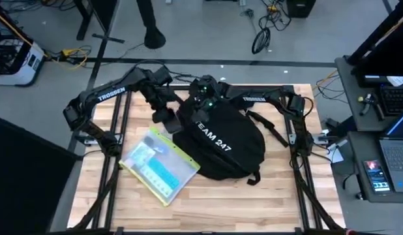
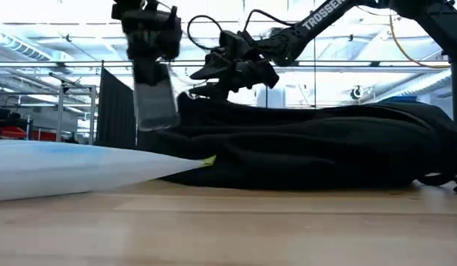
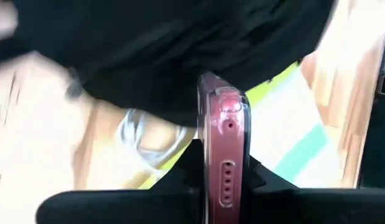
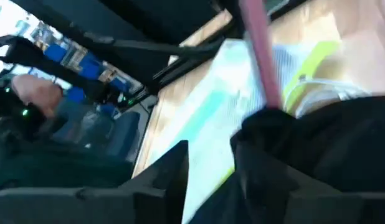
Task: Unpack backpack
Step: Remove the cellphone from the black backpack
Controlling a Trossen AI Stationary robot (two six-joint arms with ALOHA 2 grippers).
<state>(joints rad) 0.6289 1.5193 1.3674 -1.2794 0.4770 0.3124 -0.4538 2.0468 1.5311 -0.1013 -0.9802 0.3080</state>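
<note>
The black backpack (image 1: 221,140) with white "TEAM 247" lettering lies flat on the wooden table (image 1: 253,202). My left gripper (image 1: 164,116) hangs above the table at the backpack's far left side, shut on a pink phone in a clear case (image 2: 156,100). My right gripper (image 1: 203,98) is at the backpack's far top end, open, with black fabric over one finger. A clear zip pouch with a yellow-green edge (image 1: 159,166) lies on the table to the left of the backpack, its edge against the pack. My left gripper pinches the phone's two flat faces (image 3: 222,163) between its two fingers, at the phone's upper end. The fingers point down. The phone hangs upright below them (image 2: 156,111), clear of the table and the backpack. My right gripper has the backpack's black fabric (image 4: 286,143) draped over one finger, which it hides. The other finger (image 4: 164,180) stands bare, with a gap between the two. Whether the hidden finger is hooked inside an opening, I cannot tell.
Bare wood lies near the front edge and to the right of the backpack. A strap (image 1: 270,130) trails from the pack toward the right arm's base. A desk with a laptop (image 1: 394,140) stands beyond the table's right edge.
</note>
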